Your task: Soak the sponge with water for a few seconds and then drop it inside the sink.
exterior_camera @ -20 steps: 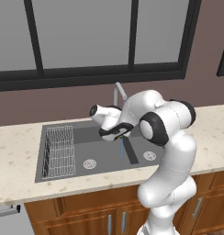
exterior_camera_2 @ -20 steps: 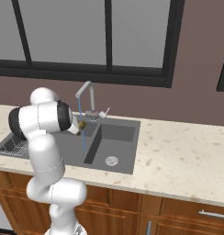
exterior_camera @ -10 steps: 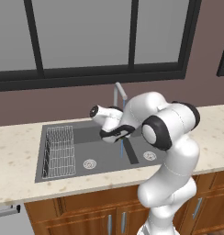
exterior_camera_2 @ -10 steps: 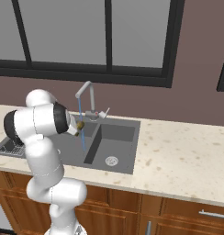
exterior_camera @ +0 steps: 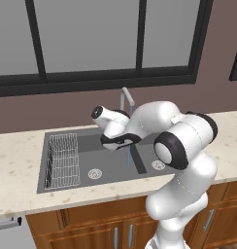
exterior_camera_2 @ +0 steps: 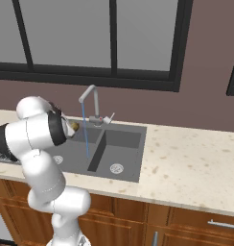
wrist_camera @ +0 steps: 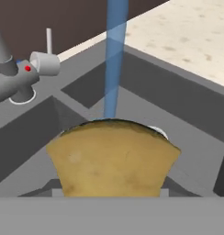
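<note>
Over the sink [exterior_camera: 67, 182], above its left basin, I am holding the sponge [wrist_camera: 113, 158] pinched in the claw [exterior_camera: 121, 141], whose jaws are pressed onto the soft yellow-brown block. From the hand view the sponge is sitting directly in front of the camera, and the water [wrist_camera: 114, 59] is falling as a pale-blue stream that passes beyond the sponge without touching it. From the right base view the stream [exterior_camera_2: 85, 132] is dropping from the spout of the faucet [exterior_camera_2: 89, 99] towards the sink floor, with a sliver of the sponge [exterior_camera_2: 74, 126] peeping out beside my arm. I am judging this to be past the soaking step, with the wetting over and the drop not yet done. My next move, as I am reading it, calls for moving the block on, clear of the stream, then spreading the jaws so it falls into a basin rather than onto the speckled tabletop [exterior_camera_2: 195, 158]. A wire rack [exterior_camera: 62, 160] is lying in the left basin.
</note>
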